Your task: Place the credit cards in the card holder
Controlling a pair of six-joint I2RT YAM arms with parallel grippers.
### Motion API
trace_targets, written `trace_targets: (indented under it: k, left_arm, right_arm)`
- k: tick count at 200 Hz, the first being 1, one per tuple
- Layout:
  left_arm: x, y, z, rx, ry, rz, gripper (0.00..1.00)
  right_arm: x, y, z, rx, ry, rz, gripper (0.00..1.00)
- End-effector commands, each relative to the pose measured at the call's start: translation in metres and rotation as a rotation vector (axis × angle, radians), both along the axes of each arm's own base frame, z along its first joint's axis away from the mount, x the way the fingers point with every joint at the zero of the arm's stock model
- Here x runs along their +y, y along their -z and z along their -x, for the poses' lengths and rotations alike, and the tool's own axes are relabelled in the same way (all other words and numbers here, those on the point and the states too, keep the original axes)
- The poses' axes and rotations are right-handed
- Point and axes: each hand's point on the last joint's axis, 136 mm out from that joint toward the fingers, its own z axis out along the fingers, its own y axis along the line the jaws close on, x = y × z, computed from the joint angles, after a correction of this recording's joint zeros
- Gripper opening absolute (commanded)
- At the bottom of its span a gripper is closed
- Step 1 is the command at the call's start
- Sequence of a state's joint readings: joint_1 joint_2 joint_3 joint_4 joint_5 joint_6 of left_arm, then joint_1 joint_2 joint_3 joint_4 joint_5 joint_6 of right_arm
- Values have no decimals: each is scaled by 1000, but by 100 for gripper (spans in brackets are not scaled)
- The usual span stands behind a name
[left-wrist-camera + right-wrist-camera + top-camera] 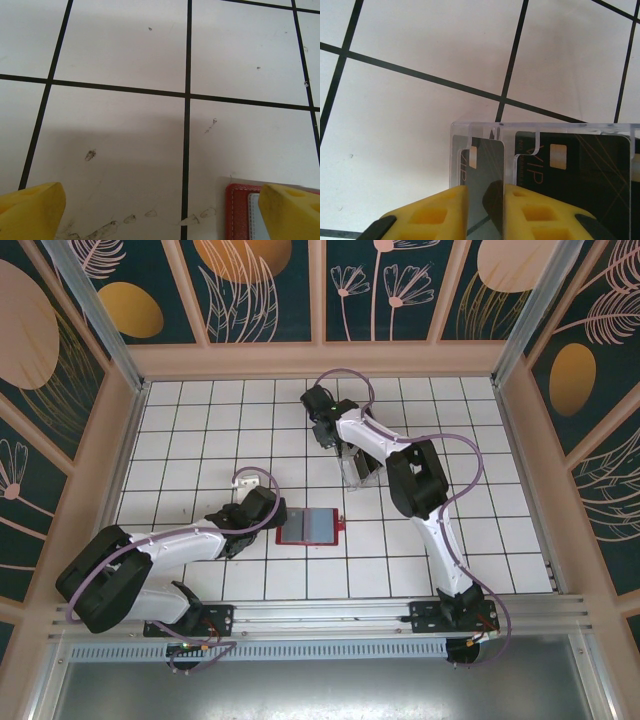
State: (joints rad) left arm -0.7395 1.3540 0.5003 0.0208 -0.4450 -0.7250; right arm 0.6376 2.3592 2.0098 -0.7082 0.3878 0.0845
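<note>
The card holder [310,526] lies open and flat, red-rimmed with grey-blue pockets; its corner [239,212] shows under my left gripper's right fingertip. My left gripper [272,518] [160,192] hovers low at the holder's left edge, open wide, with bare tile between its fingers. Black credit cards stand in a clear rack [358,472] [470,129]. My right gripper [337,434] [486,192] is down on the rack. Its yellow fingers stand close on either side of the end credit card [487,160], a narrow gap still between them. Another credit card [585,165] stands in the slot to the right.
White tiles with black grid lines cover the table [200,440]. Wooden walls and metal posts ring it. Smudges mark the tile [90,155] near my left gripper. The right arm's cable loops over the far middle tiles [345,375].
</note>
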Motion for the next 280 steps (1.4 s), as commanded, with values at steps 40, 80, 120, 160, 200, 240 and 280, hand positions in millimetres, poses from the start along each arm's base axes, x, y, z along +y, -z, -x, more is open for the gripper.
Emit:
trace_targets:
  k: [40,80,120,160,200,240,280]
  left_arm:
    - [1,5,0,7,10,-10,99]
    - [1,5,-1,7,8,-10,98]
    - [0,6,-1,10,10,-10,99]
    - [0,7,-1,11,10,-9,99]
    - [0,7,-1,12,10,-7,99]
    - [-1,6,-1,9,10,-5,98]
    - [0,5,0,10,10,-6,98]
  right_arm:
    - [6,-12,0,4,1,-54,22]
    - [5,-17,-3,12,17,-105,21]
    - [3,-21,-5,15,27,-141,19]
    - [2,-27,-7,10,32,-165,17]
    - [2,-31,-6,7,37,-185,15]
    - [1,-30,-6,15,42,-199,11]
    - [0,-33,-7,17,46,-218,6]
